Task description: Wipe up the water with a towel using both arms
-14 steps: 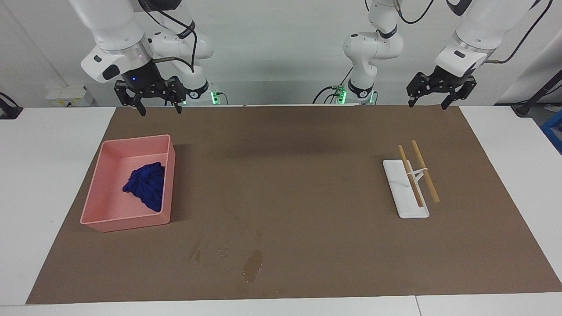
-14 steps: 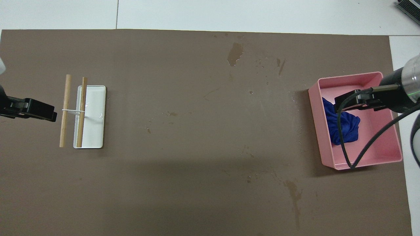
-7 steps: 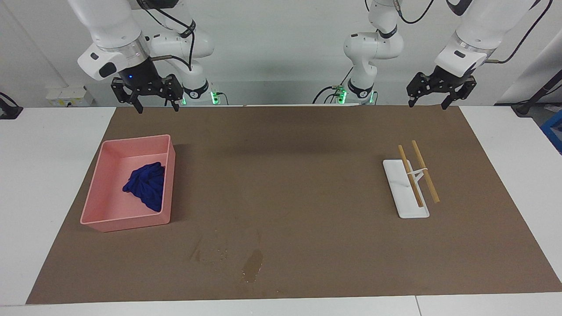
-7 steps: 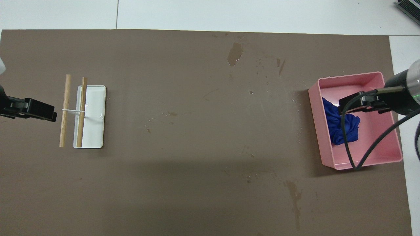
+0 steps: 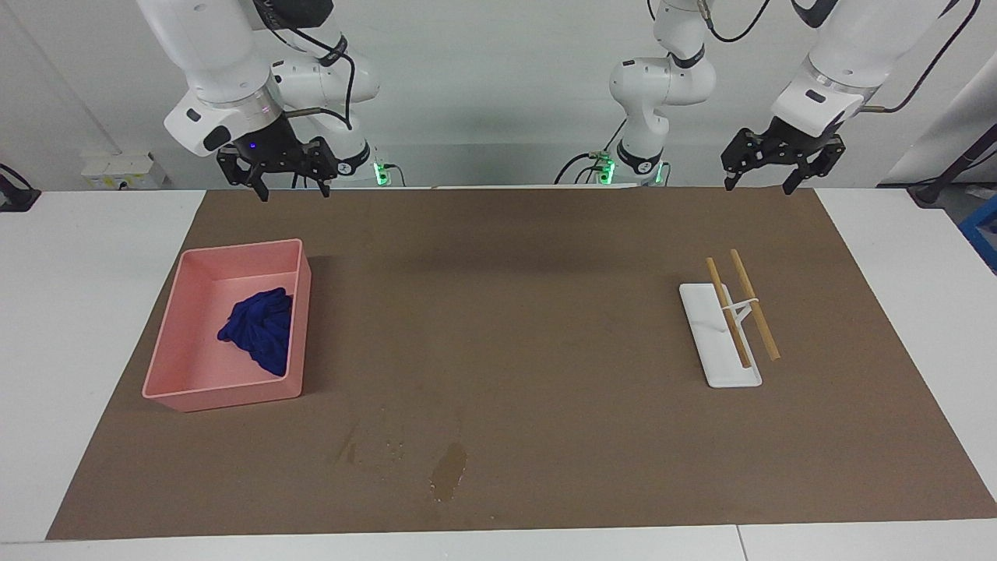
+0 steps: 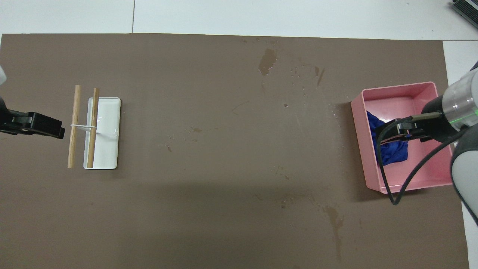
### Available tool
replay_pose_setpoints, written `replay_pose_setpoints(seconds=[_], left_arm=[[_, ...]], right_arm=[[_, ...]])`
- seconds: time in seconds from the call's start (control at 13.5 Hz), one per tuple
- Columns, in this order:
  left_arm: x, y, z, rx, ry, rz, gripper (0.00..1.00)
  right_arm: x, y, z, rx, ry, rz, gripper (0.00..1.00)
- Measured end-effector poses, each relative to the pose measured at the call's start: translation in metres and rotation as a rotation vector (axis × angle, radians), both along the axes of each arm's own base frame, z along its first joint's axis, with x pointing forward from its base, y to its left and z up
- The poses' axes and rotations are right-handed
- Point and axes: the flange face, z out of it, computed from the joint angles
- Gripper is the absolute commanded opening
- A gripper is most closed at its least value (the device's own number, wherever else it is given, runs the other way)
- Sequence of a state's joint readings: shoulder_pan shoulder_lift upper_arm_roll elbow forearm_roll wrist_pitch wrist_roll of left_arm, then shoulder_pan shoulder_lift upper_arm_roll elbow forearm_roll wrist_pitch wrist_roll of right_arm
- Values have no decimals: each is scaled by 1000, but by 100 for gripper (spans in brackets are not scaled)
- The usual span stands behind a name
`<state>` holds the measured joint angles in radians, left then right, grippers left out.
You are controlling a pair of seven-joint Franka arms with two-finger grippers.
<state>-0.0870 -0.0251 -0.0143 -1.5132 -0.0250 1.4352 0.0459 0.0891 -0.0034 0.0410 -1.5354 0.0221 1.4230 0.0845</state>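
Note:
The blue towel (image 5: pixel 257 327) (image 6: pixel 392 155) lies crumpled in the pink tub (image 5: pixel 226 396) (image 6: pixel 410 85) toward the right arm's end of the table. High above the tub hangs my right gripper (image 5: pixel 292 192) (image 6: pixel 396 129), open and holding nothing. From above it overlaps the towel, but the facing view shows it well clear of the cloth. The water (image 5: pixel 449 471) (image 6: pixel 267 61) is a dark blotch on the brown mat, farther from the robots than the tub, with small beads (image 5: pixel 378 448) beside it. At the other end my left gripper (image 5: pixel 758 187) (image 6: pixel 59 130) waits, open and raised.
A white tray (image 5: pixel 716 351) (image 6: pixel 110 123) with two wooden sticks (image 5: pixel 752 304) (image 6: pixel 76 123) tied across it lies toward the left arm's end. A dark streak (image 6: pixel 336 224) marks the mat nearer to the robots than the tub.
My right gripper has shifted a little toward the middle of the table, staying high, and now overlaps the towel from above. The left arm has not moved.

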Motion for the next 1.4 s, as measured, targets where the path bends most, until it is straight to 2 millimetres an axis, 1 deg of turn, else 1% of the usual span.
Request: replay_pose_setpoints(seconds=[0.22, 0.3, 0.52, 0.67, 1.4], left_arm=[[0, 0, 0, 0, 0, 0, 100], [0, 0, 0, 0, 0, 0, 100], [0, 0, 0, 0, 0, 0, 100], [0, 0, 0, 0, 0, 0, 100], [0, 0, 0, 0, 0, 0, 100]], right_arm=[[3, -3, 3, 4, -29, -6, 100], [4, -8, 2, 5, -33, -10, 100], [7, -41, 2, 10, -35, -2, 100], [8, -52, 2, 11, -34, -9, 100], [10, -51, 3, 12, -54, -8, 100]])
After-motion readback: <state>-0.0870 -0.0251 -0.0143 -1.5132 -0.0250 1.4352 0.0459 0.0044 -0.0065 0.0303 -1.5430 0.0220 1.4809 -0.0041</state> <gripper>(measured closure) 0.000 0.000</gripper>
